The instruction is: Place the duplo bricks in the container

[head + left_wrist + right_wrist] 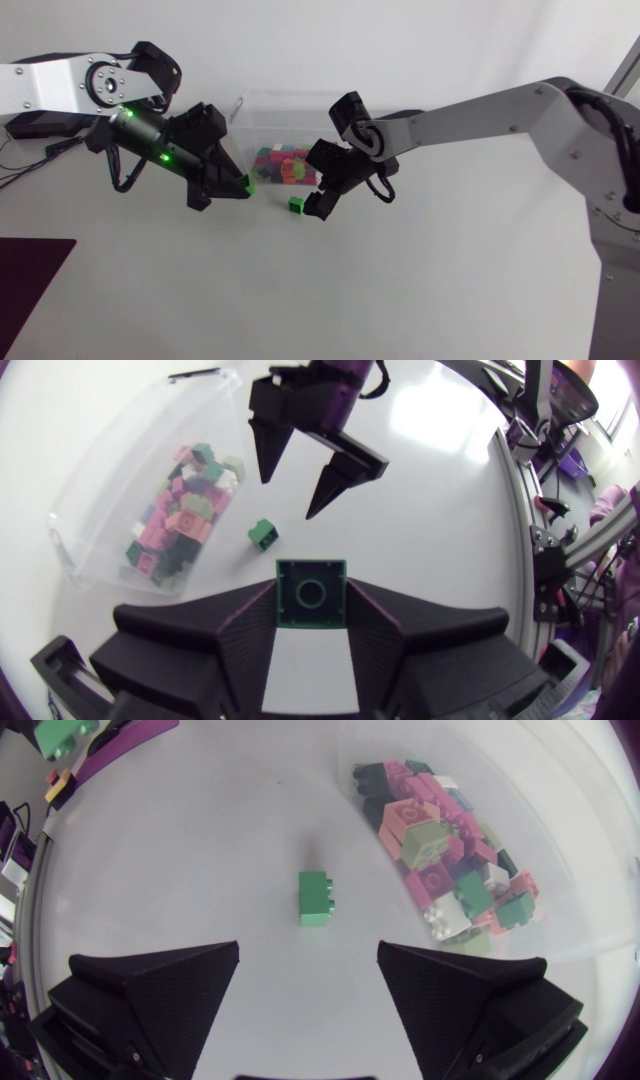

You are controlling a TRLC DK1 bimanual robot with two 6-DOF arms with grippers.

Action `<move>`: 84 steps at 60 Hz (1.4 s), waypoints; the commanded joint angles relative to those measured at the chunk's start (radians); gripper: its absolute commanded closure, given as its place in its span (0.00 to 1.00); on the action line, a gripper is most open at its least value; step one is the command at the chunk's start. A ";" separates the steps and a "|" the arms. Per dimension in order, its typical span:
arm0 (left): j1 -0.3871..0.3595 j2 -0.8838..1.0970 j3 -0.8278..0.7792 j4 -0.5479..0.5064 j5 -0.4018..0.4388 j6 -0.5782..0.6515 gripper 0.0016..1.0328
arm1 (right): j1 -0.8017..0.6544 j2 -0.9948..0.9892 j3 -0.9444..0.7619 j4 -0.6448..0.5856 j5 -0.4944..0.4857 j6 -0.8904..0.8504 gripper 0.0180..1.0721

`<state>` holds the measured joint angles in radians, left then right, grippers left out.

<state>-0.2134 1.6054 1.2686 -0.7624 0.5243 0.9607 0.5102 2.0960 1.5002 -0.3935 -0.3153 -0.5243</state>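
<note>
Watching the gap between your arms matters here: your left hand (240,186) is clamped on a green brick (312,592) at its fingertips. Your right hand (308,982) hangs wide open over a second green brick (316,898) lying on the tabletop (400,290) just beside the container (262,108). Both hands crowd the same wall, so a careless swing could knock them together or jar the held brick loose.

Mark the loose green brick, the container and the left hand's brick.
loose green brick (316,899): right wrist view, its middle.
container (95,490): left wrist view, clear wall.
held green brick (312,593): left wrist view, face toward camera.
</note>
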 commanded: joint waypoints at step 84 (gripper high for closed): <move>0.086 0.387 0.449 0.528 0.031 -0.507 0.85 | 0.085 0.326 0.450 -0.347 0.148 -0.011 0.89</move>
<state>-0.1131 1.9484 1.6829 -0.2420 0.5457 0.4805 0.5884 2.4329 2.0018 -0.7300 -0.1738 -0.5240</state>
